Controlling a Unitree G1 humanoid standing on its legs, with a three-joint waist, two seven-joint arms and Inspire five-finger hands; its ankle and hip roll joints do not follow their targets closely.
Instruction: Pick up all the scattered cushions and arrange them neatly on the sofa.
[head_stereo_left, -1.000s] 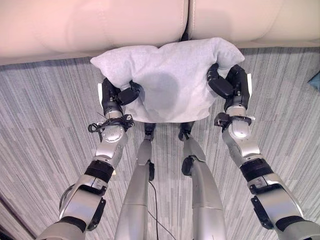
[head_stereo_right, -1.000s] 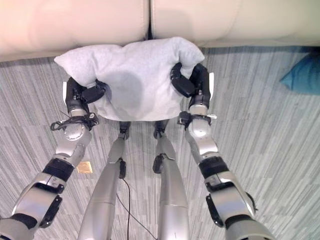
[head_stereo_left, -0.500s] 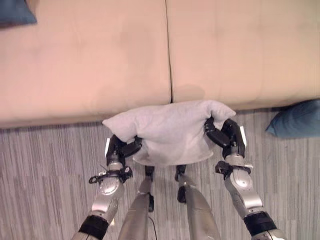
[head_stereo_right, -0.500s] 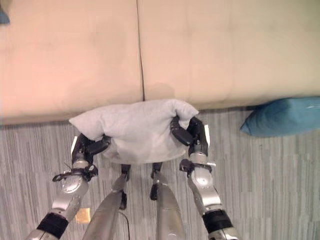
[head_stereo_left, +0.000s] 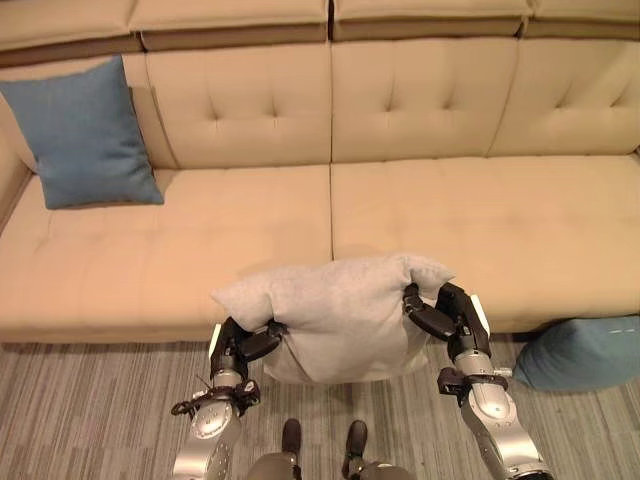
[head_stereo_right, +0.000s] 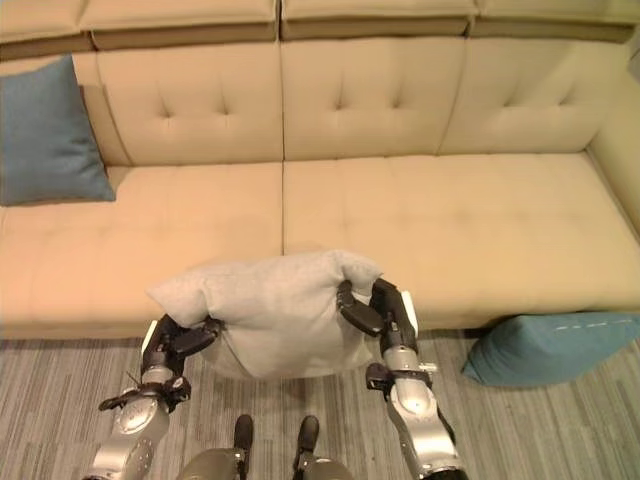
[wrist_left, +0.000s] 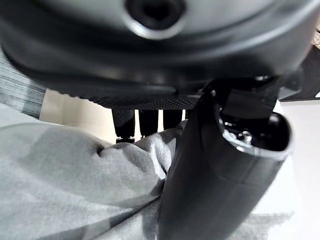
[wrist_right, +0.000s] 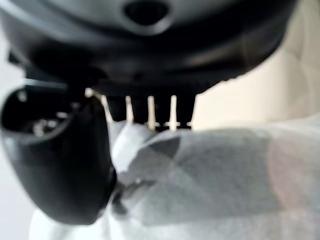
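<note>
Between the two hands, held up in front of the sofa's seat edge, is a pale grey cushion (head_stereo_left: 340, 315), soft and slightly crumpled. The left hand (head_stereo_left: 238, 345) grips its left side with thumb and fingers curled into the cloth, and the right hand (head_stereo_left: 447, 318) grips its right side the same way. Each wrist view shows the thumb pressed on the grey fabric and the fingers wrapped behind it, their tips hidden by the cushion.

Half a second ago only the sofa's seat showed; now the buttoned backrest is in view too, because the camera has tipped upward. The cushion sits in the same grip as before.

Behind the cushion stretches a beige sofa (head_stereo_left: 470, 200) with two wide seat pads. One blue cushion (head_stereo_left: 85, 135) leans upright in the sofa's far left corner against the backrest. One teal cushion (head_stereo_right: 550, 348) lies on the grey striped floor (head_stereo_left: 90, 410) at the right, touching the sofa's base; the left eye view cuts it off at the frame edge. That makes three cushions: one held, one on the sofa, one on the floor.
</note>
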